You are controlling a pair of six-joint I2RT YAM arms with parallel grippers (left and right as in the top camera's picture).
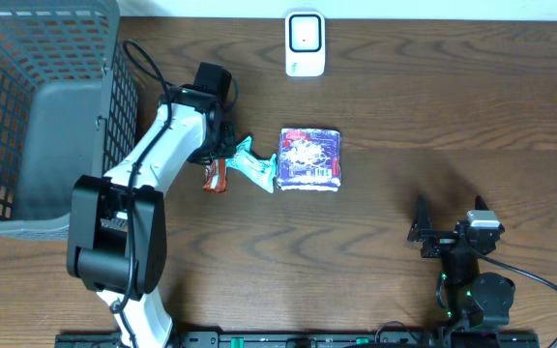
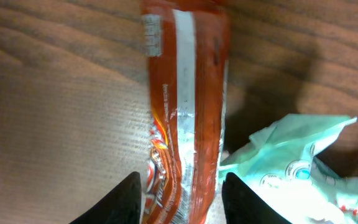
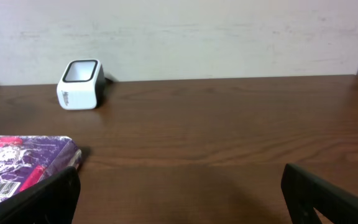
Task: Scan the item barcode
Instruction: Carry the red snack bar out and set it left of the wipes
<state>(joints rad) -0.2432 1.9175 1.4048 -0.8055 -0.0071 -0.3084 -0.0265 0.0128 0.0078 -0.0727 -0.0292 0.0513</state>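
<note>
Two black fingers (image 2: pixel 123 200) of the left pincer (image 2: pixel 183 186) stand apart, one at each long edge of a narrow orange-red foil snack packet (image 2: pixel 185 99). This packet lies flat on the brown wooden desk (image 2: pixel 55 112) between them; I cannot tell if the tips touch it. From the white box-shaped barcode scanner (image 1: pixel 305 43), the packet is to the left and nearer to the robot. A crumpled teal plastic packet (image 1: pixel 255 168) lies just beside it on the scanner's side, next to a purple printed packet (image 1: pixel 309 159) straight before the scanner. The right pincer (image 3: pixel 180 177) is wide apart over bare desk, well away from the scanner, to its right.
</note>
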